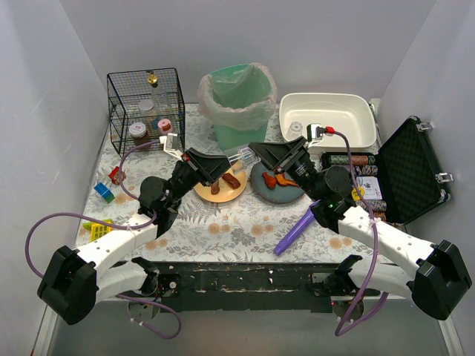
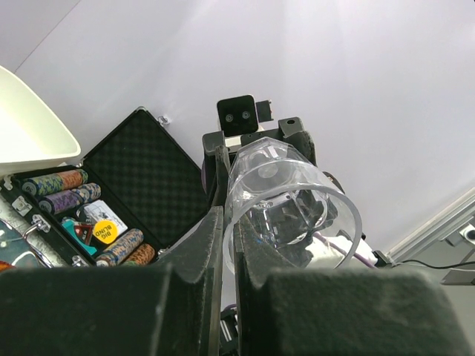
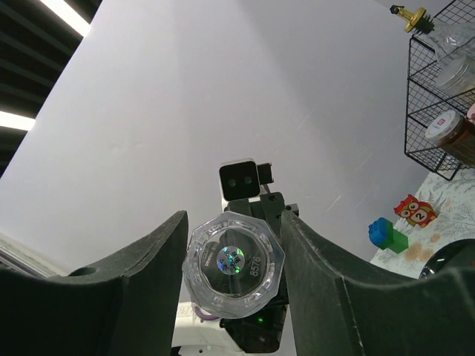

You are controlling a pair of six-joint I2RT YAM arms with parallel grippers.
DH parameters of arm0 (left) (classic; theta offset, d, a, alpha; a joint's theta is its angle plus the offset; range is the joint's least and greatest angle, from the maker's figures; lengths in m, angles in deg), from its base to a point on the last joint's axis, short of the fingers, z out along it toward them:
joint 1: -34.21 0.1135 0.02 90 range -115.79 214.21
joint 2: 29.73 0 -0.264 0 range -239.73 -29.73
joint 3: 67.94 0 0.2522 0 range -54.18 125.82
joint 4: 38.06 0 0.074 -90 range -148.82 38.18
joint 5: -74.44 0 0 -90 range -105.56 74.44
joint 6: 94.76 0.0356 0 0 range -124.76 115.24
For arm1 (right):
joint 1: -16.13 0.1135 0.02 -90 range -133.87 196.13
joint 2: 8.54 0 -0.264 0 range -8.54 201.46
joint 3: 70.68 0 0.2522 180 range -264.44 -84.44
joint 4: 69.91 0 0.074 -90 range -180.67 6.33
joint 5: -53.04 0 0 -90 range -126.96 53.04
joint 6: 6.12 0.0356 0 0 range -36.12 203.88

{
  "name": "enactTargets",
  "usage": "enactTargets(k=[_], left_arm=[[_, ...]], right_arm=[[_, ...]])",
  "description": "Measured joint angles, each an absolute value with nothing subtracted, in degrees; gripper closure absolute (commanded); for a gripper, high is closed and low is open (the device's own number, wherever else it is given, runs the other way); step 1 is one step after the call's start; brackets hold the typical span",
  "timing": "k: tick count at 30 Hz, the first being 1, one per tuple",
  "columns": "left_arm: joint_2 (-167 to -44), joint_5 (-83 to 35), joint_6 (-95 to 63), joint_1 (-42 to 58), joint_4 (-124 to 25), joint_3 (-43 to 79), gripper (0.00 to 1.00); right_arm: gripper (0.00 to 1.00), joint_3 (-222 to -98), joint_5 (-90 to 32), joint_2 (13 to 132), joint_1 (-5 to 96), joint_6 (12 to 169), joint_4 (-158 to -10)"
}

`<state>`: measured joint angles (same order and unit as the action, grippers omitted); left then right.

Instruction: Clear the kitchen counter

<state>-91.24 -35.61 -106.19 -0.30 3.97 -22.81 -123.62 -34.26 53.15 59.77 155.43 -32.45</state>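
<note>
Left hand point(image 2: 227, 222) on clear glass point(image 2: 297, 185), base number point(image 3: 254, 265) "8576"; yellow "BIG BLIND" disc point(image 2: 105, 231)

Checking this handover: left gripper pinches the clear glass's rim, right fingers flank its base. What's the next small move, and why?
Probably close the right gripper firmly on the glass base before the left gripper releases: only the left plainly pinches the rim, the glass hangs above the kitchen counter, and I cannot tell whether the right fingers grip yet.
</note>
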Motion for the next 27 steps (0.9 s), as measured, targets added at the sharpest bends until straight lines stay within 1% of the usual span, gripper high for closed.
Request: enactTargets(k=[2, 3, 4, 5, 6, 7, 8, 10, 13, 15, 17, 23, 25, 27], left_arm=[[-91.24, -35.66, -106.19, -0.3, 4.28, -22.96, 1.0], [-91.24, -35.66, -106.19, -0.3, 4.39, -23.11, 0.96], [-91.24, -35.66, -106.21, -0.25, 4.45, -23.29, 0.87], [-91.24, -35.66, -106.21, -0.21, 4.67, -23.53, 0.72], [-91.24, -35.66, -106.23, -0.16, 4.78, -23.7, 0.59], [-91.24, -35.66, -106.41, -0.12, 4.84, -23.77, 0.46], [-91.24, -35.77, -106.17, -0.14, 4.95, -23.77, 0.38], [-91.18, -35.98, -106.12, -0.19, 5.06, -23.79, 0.29], [-90.63, -35.83, -105.55, -0.25, 3.18, -23.94, 0.23], [-89.87, -34.87, -105.12, -0.19, 0.43, -24.64, 0.18], [-88.95, -33.58, -104.57, -0.21, -3.0, -25.25, 0.16], [-88.12, -30.65, -103.54, -0.19, -12.9, -27.42, 0.12], [-88.23, -30.5, -103.39, -0.19, -15.77, -27.9, 0.11], [-88.2, -30.5, -102.87, -0.19, -18.26, -28.03, 0.11]], right_arm=[[0.63, -123.62, -34.24, 53.22, 59.83, 155.45, -32.32], [0.7, -123.62, -34.24, 53.33, 59.85, 155.47, -32.3], [0.82, -123.62, -34.22, 53.44, 59.88, 155.45, -32.3], [0.93, -123.62, -34.22, 53.55, 59.9, 155.47, -32.34], [0.99, -123.62, -34.22, 53.7, 59.92, 155.52, -32.34], [0.99, -123.62, -34.17, 53.79, 59.94, 155.52, -32.5], [0.99, -123.62, -34.0, 53.83, 60.09, 155.47, -32.87], [0.99, -123.62, -34.09, 53.85, 60.44, 155.12, -33.85], [0.99, -124.14, -34.57, 53.04, 60.18, 152.63, -37.22], [0.99, -127.2, -35.51, 51.64, 58.41, 148.41, -44.36], [0.99, -132.1, -37.26, 50.4, 55.24, 143.23, -52.56], [0.99, -143.75, -44.77, 46.86, 44.01, 130.25, -68.36], [0.99, -146.46, -47.64, 47.53, 41.95, 127.12, -71.64], [0.99, -149.78, -50.63, 50.62, 40.55, 122.8, -74.99]])
